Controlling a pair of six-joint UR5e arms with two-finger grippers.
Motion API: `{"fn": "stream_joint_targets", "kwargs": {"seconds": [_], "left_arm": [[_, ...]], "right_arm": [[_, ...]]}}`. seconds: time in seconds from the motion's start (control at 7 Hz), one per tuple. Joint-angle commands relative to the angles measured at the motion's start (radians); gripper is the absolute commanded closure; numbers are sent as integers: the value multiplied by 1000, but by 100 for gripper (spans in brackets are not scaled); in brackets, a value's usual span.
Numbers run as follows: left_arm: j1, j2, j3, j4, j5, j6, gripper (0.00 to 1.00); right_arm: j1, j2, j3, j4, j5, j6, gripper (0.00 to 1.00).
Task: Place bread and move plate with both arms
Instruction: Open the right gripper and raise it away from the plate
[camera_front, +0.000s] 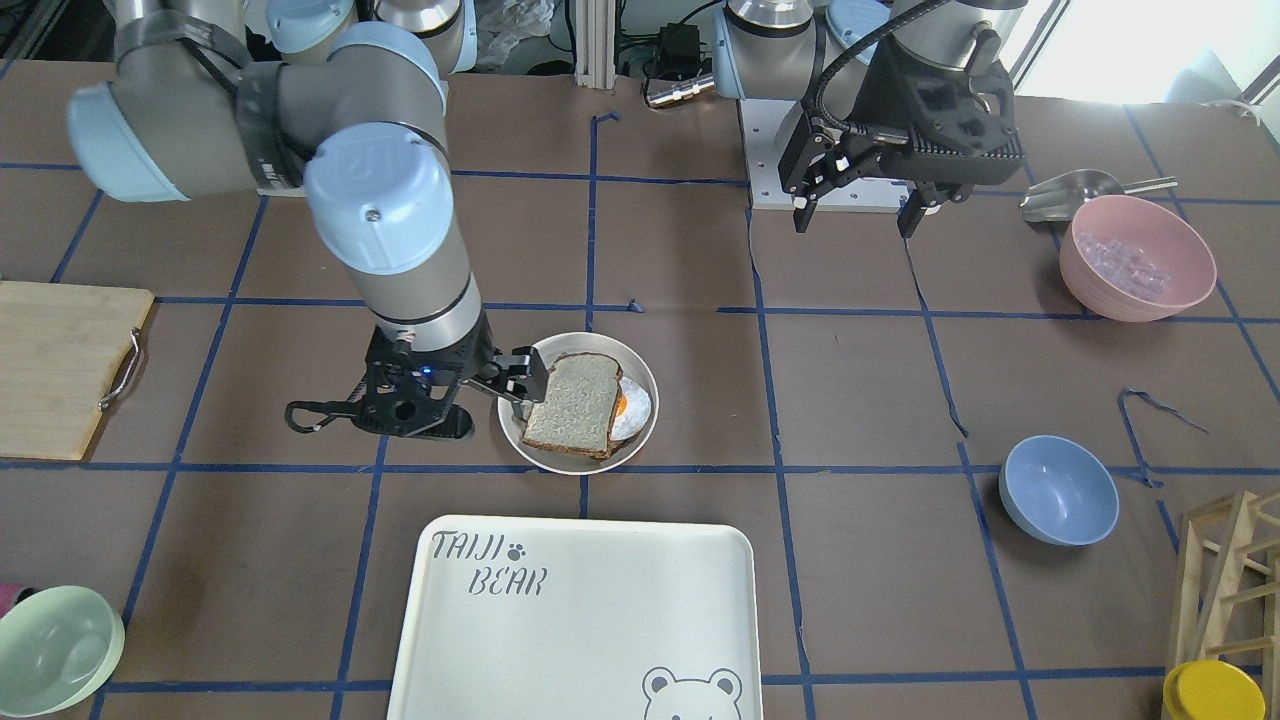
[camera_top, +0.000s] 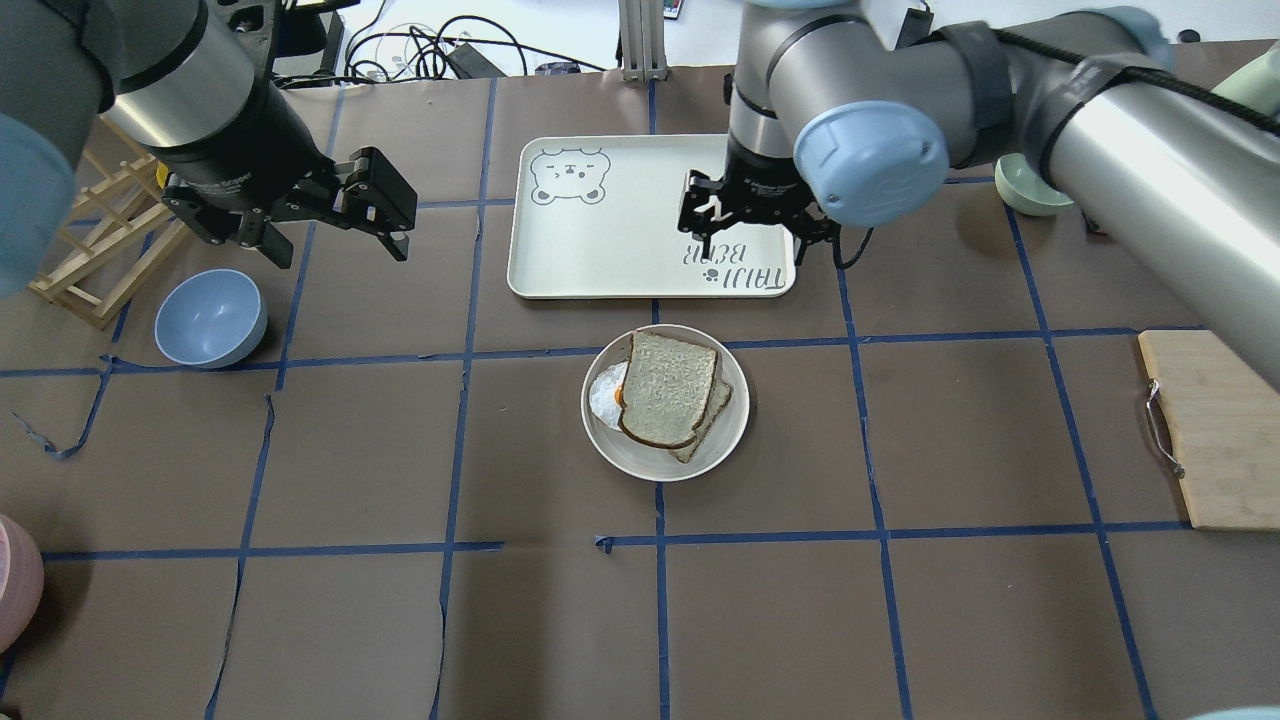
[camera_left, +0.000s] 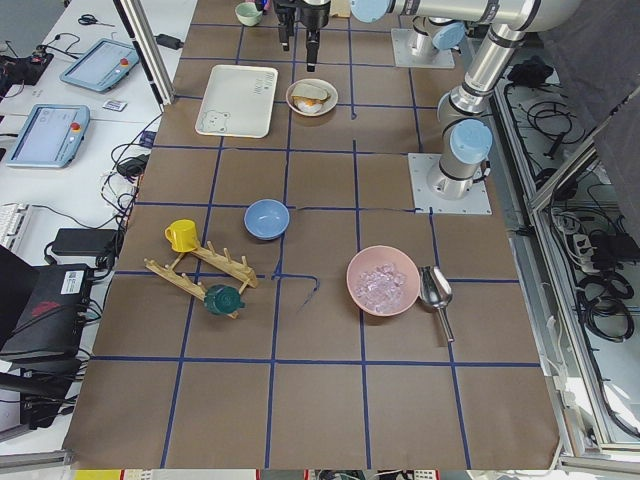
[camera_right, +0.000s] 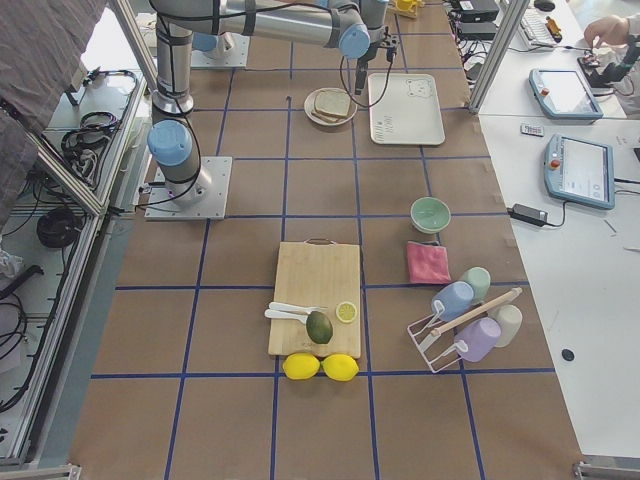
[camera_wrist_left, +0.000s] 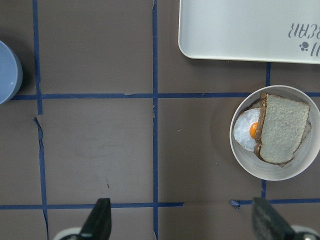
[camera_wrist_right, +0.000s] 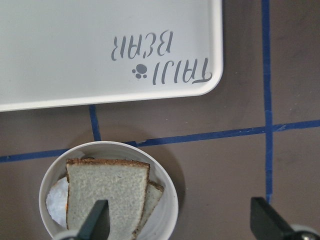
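The bread (camera_top: 668, 385) lies on top of the cream plate (camera_top: 610, 440), over a fried egg (camera_top: 605, 393) and a second slice (camera_top: 712, 420). It also shows in the front view (camera_front: 572, 403) on the plate (camera_front: 640, 450). My right gripper (camera_top: 752, 240) is open and empty, held high over the gap between tray and plate; its wrist view shows the bread (camera_wrist_right: 110, 180) and the plate (camera_wrist_right: 165, 210) below. My left gripper (camera_top: 332, 245) is open and empty, high and far to the plate's left; its wrist view shows the plate (camera_wrist_left: 240, 160) at right.
The white "TAIJI BEAR" tray (camera_top: 620, 230) lies just beyond the plate. A blue bowl (camera_top: 210, 318) and a wooden rack (camera_top: 90, 270) are at left. A cutting board (camera_top: 1210, 430) and a green bowl (camera_top: 1030, 185) are at right. A pink bowl (camera_front: 1137, 258) holds ice.
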Motion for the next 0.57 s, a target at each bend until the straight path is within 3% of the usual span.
{"fn": "stream_joint_targets", "kwargs": {"seconds": [0.0,0.43], "left_arm": [[0,0,0,0,0,1,0],[3,-1,0,2,-6,4,0]], "right_arm": [[-148,-87,-10,88,-3,-296,0],[-179,-283,-3,201,-3,-380,0]]}}
